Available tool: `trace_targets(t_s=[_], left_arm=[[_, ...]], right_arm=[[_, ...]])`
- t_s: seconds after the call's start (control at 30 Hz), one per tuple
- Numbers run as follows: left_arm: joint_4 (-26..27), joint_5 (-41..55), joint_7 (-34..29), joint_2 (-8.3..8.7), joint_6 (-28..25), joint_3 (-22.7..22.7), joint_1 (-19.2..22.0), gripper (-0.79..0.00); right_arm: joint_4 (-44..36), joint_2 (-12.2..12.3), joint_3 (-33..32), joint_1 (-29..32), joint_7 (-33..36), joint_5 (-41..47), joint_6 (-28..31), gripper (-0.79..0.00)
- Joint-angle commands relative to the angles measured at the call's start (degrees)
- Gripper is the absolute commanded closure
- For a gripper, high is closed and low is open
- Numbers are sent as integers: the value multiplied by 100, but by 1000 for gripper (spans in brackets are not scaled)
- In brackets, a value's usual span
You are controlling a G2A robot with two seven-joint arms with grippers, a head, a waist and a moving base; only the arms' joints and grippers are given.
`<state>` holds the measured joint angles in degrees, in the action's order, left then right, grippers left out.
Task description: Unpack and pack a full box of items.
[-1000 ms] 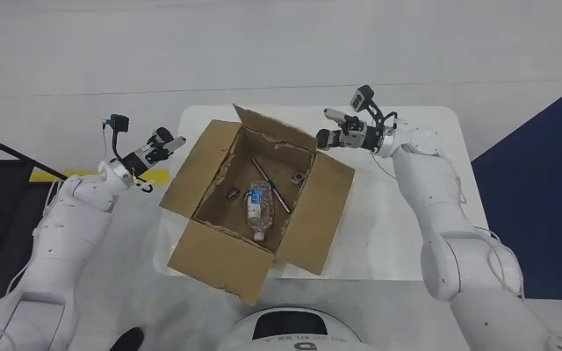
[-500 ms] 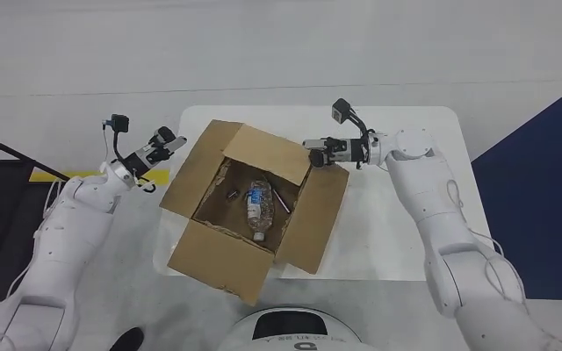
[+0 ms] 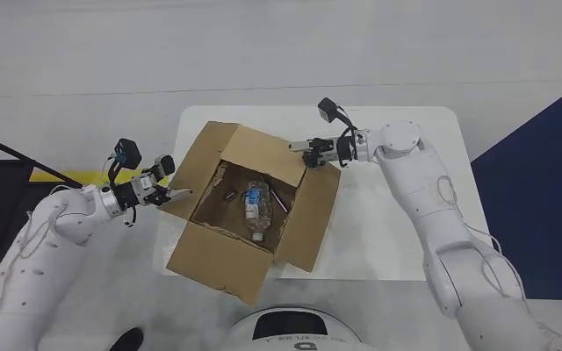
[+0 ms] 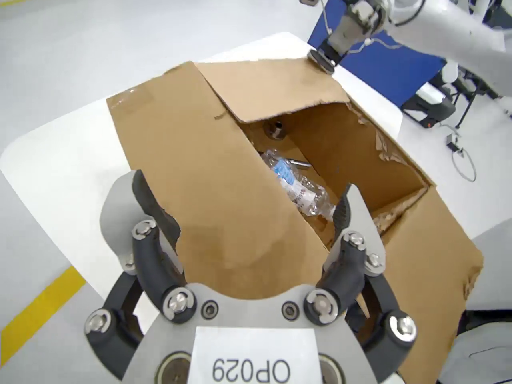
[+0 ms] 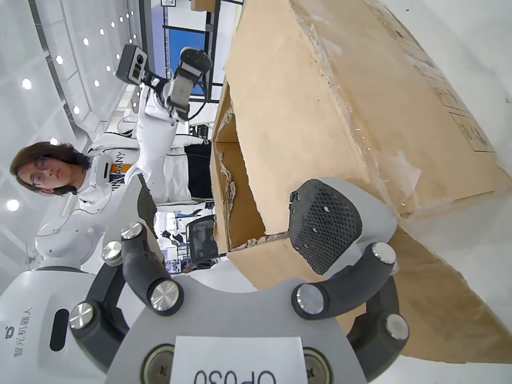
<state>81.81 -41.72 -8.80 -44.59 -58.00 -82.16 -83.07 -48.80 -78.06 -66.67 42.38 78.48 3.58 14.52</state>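
Note:
An open cardboard box [image 3: 217,257] stands on the white table [image 3: 395,246]. Inside lie a clear plastic bottle [image 3: 256,208], a thin dark rod [image 3: 283,199] and a small dark piece [image 3: 231,192]. My right gripper [image 3: 307,151] is open at the far flap [image 3: 263,145], which is folded partly over the box; the flap's torn edge [image 5: 256,239] lies between its fingers. My left gripper [image 3: 172,189] is open too, straddling the raised left flap [image 4: 208,185]. The bottle [image 4: 296,187] shows past that flap, and the right gripper [image 4: 322,59] rests on the far flap's corner.
The near flap [image 3: 219,263] and right flap [image 3: 312,219] hang spread outward. Bare table lies right of the box. A blue panel [image 3: 527,149] stands off the table's right side, and a yellow floor line [image 3: 53,174] runs at the left.
The right gripper moved left and pushed the far flap down over the box. The left gripper came nearer and onto the left flap.

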Motion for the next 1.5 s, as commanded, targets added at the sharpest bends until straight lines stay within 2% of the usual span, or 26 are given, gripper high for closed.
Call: trace_targets(t_s=[0.0,0.13,0.2,0.47,0.53,0.67,0.8,0.9,0.97,1.1,1.3,1.47], left_arm=[[189,-791,760,143,0,-167,-438,-785],[130,-1547,2154,372,0,-417,-873,-785],[-229,-1151,2894,412,0,-541,-962,-785],[-229,-1151,2894,412,0,-541,-962,-785],[-154,-1586,2675,409,369,-547,-956,-785],[-55,-2098,2835,426,0,-500,-1106,-785],[141,-2746,2888,544,0,-379,-1273,-785],[286,-2906,3062,680,0,-128,-1410,-785],[248,-3129,3031,798,0,-127,-1370,-785],[107,-3236,3203,930,0,-117,-1272,-785],[1,-3222,3577,1038,0,-170,-1218,-785],[165,-3784,3255,1025,205,0,-1214,-785]], right_arm=[[-4,-9,75,-44,-36,-24,-71,-785],[11,-39,249,-162,-109,-63,-194,-785],[14,-54,322,-219,-158,-68,-234,-785],[15,-65,392,-274,-214,-82,-274,-785],[15,-65,392,-274,-214,-82,-274,-785],[15,-65,392,-274,-214,-82,-274,-785],[15,-65,392,-274,-214,-82,-274,-785],[15,-65,392,-274,-214,-82,-274,-785],[15,-65,392,-274,-214,-82,-274,-785],[15,-65,392,-274,-214,-82,-274,-785],[15,-65,392,-274,-214,-82,-274,-785],[15,-65,392,-274,-214,-82,-274,-785]])
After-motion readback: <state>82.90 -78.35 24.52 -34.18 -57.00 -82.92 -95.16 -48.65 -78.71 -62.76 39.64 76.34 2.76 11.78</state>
